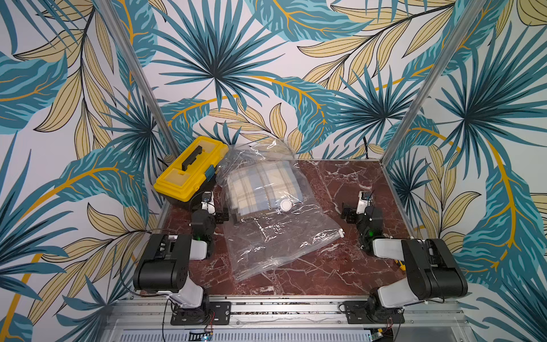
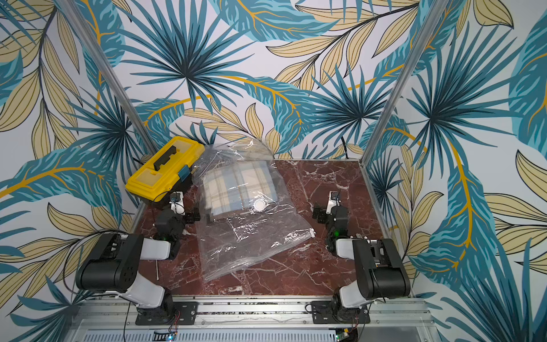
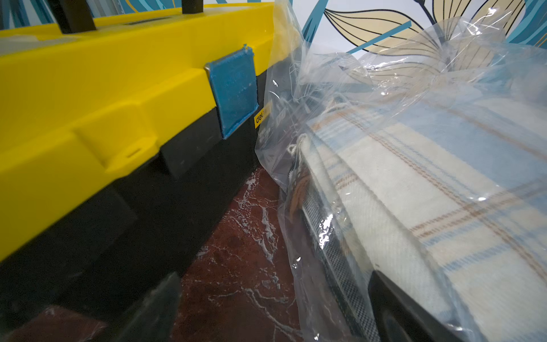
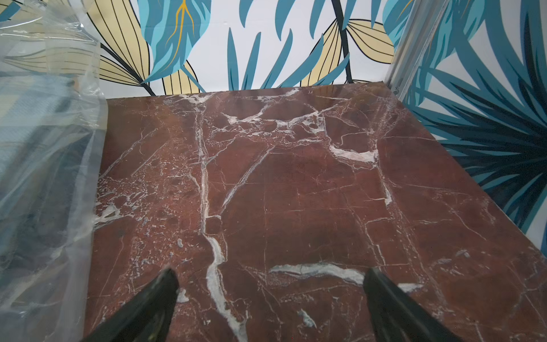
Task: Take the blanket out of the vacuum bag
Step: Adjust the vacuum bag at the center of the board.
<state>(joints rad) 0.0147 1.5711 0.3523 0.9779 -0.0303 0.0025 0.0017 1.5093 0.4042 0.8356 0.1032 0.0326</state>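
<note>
The clear vacuum bag lies across the middle of the table in both top views, its zip end toward the front. A folded cream and blue plaid blanket fills its far half, beside a white round valve. My left gripper stands open at the bag's left side, level with the blanket. In the left wrist view the left gripper straddles the bag's edge, one finger near the blanket. My right gripper is open over bare marble right of the bag; the right wrist view shows the right gripper empty.
A yellow and black toolbox stands at the far left, close against the bag and just beyond my left gripper. The red marble table is walled by leaf-patterned panels on three sides. A metal rail carrying both arm bases runs along the front edge.
</note>
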